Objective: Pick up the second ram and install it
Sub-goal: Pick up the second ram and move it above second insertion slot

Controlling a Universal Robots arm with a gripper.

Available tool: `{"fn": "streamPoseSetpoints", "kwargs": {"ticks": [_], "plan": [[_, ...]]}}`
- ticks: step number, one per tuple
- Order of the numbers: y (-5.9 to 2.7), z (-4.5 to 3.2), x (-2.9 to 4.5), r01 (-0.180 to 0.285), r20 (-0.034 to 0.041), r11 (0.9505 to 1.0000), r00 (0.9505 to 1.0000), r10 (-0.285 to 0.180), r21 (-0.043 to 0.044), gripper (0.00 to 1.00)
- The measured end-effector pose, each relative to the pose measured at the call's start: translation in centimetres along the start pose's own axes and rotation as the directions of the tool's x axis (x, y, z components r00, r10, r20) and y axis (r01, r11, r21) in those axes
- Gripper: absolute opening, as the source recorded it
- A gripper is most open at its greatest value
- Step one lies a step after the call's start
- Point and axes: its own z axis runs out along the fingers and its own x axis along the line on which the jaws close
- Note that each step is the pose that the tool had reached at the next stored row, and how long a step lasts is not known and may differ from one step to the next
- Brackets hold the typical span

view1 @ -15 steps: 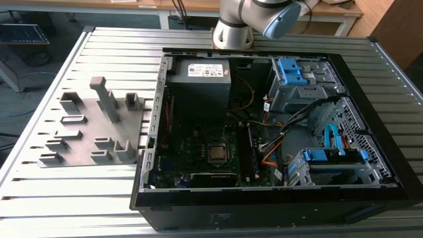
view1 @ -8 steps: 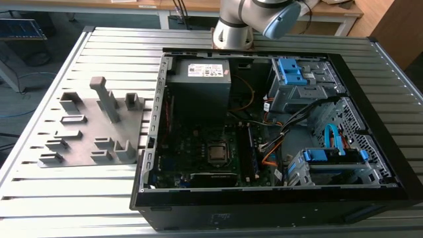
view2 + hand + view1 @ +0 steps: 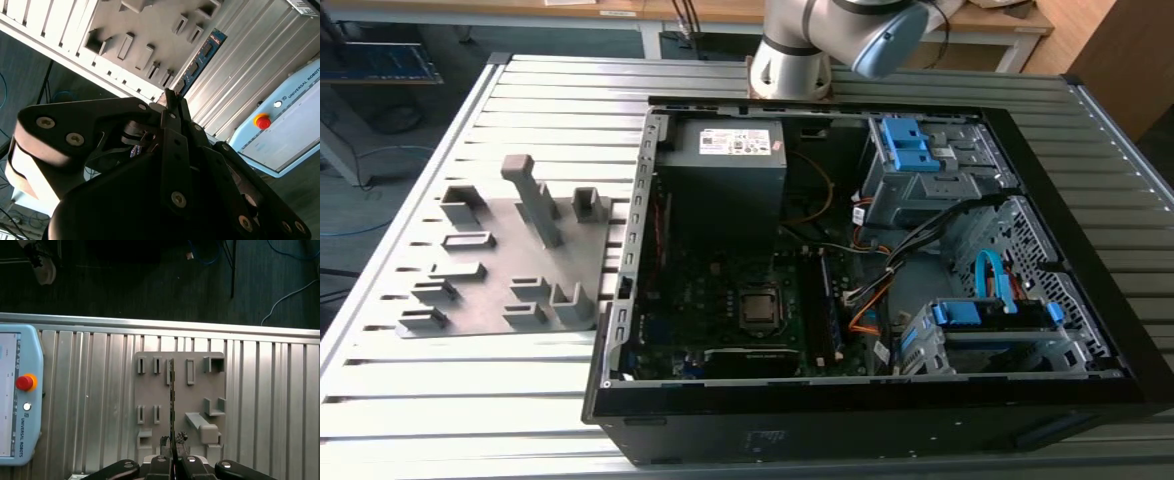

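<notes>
We see the slatted table (image 3: 480,420) carrying an open computer case (image 3: 854,432), with the grey fixture plate (image 3: 487,295) just beside it on the exterior view's left. In both wrist views the gripper (image 3: 169,100) hangs above that plate, its jaws clenched on the middle of the second ram (image 3: 202,56). The stick's long axis runs level across the jaws, crosswise to them, its ends reaching out on both sides of the gripper. The first wrist view shows it edge-on, a thin dark line over the plate. We judge it lifted off the plate and not yet at the case.
</notes>
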Motion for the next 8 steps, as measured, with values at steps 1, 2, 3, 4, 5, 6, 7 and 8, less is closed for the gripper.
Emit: {"fn": "streamPoseSetpoints", "kwargs": {"ticks": [1, 2, 3, 4, 5, 6, 7, 8], "plan": [[-0.49, 0.06, 0.02, 0.0, 0.0001, 1.0, 1.0, 0.0, -0.0001, 0.14], [-0.94, 0.1, 0.03, 0.0, 0.0, 1.0, 1.0, 0.0, -0.0002, 0.14], [-1.4, 0.16, 0.05, 0.0, 0.0, 1.0, 1.0, 0.0, -0.0003, 0.14], [-1.85, 0.23, 0.06, 0.0, 0.0001, 1.0, 1.0, 0.0, -0.0002, 0.14], [-2.3, 0.29, 0.08, 0.0, 0.0, 1.0, 1.0, 0.0, -0.0003, 0.14], [-2.74, 0.35, 0.1, 0.0, -0.0001, 1.0, 1.0, 0.0, -0.0004, 0.14], [-3.23, 0.41, 0.12, 0.0, -0.0001, 1.0, 1.0, 0.0, -0.0005, 0.14], [-3.69, 0.47, 0.14, 0.0, -0.0001, 1.0, 1.0, 0.0, -0.0006, 0.14]]}}
